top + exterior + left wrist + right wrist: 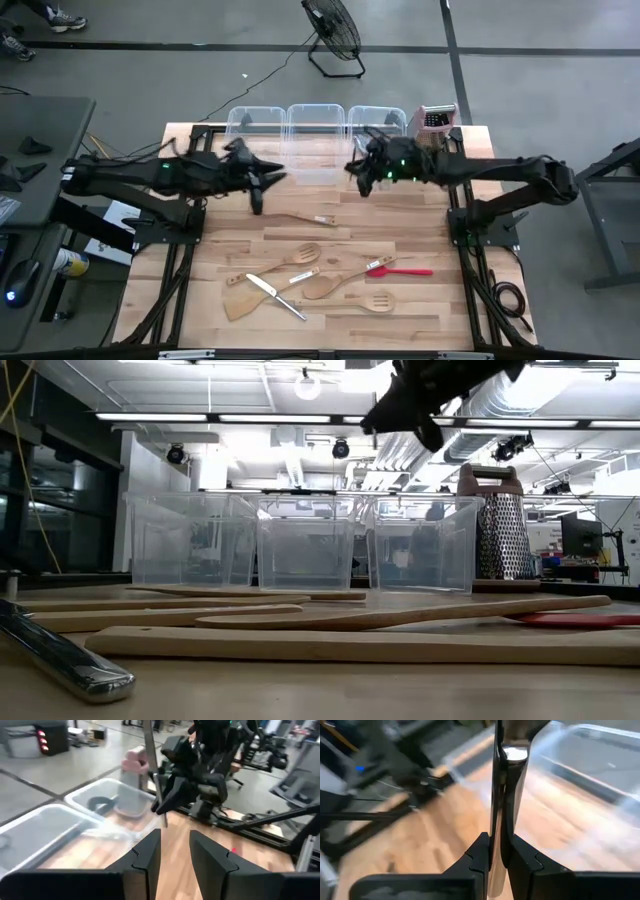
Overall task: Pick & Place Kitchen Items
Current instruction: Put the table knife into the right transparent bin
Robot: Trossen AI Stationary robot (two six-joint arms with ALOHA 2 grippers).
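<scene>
High view put your right gripper just beside the middle tub, nearer it than your left gripper. Right wrist view showed it clenched on a silver metal utensil, long axis running out past the fingers. Left wrist view showed the left jaws apart, empty.

1. The three clear, colourless plastic tubs stood in a row on the pale, striped-grain wooden table.
2. The upright metal box grater was silver, dotted with fine holes, and had a dusty-pink handle.
3. The slim spatula was bright red.
4. The wooden spoons and spatulas were pale tan, close to the table's own colour.
5. The table knife was shiny silver.
6. Both robot arms were black.
7. The right gripper had dark fingers closed on a polished silver metal utensil.
</scene>
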